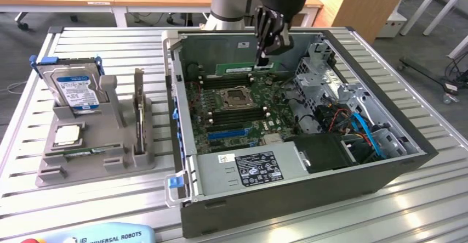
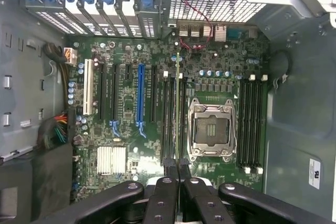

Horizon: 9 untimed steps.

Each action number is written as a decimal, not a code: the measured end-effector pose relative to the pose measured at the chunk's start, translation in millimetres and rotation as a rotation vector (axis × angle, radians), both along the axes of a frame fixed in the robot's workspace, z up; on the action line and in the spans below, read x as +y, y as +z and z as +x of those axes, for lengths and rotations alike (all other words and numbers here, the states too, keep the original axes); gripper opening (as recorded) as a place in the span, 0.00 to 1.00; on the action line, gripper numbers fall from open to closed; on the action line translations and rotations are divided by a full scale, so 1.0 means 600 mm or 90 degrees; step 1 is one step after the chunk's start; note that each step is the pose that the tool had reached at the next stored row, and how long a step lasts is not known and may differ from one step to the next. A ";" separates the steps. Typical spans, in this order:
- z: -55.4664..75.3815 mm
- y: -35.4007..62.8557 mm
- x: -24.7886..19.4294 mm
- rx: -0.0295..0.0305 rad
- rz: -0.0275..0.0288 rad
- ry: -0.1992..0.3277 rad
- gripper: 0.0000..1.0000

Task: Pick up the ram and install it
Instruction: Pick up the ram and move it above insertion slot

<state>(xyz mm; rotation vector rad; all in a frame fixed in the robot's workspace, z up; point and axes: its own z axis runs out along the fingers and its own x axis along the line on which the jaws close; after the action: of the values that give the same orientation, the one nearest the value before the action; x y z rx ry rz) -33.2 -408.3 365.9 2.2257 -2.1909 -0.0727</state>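
- Inside the open case [image 1: 278, 199], the pincer [image 1: 263, 62] is shut tight on the ram [image 1: 238, 67], holding it edge-down near the middle.
- The ram hangs over the motherboard [image 1: 219, 119]; it touches no slot.
- In the wrist view, the ram [image 2: 178, 103] shows as a thin edge running from the pincer [image 2: 178, 169] along the slots just beside the CPU socket [image 2: 211, 129].
- The drive cage [image 1: 321, 73] crowds the exterior view's right.
- The hard drive [image 1: 73, 86] stands well apart on the tabletop [image 1: 109, 45].
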 end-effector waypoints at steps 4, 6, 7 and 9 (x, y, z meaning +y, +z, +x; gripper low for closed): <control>0.000 -0.005 0.0006 0.0000 0.0000 0.000 0.12; 0.000 -0.008 0.0009 0.0000 -0.0001 0.000 0.12; 0.000 -0.009 0.0010 0.0000 -0.0001 0.000 0.12; 0.000 -0.011 0.0012 0.0000 0.0000 0.000 0.12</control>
<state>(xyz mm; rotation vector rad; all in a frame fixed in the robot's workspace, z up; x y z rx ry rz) -33.4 -407.6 359.0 2.2256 -2.1908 -0.0726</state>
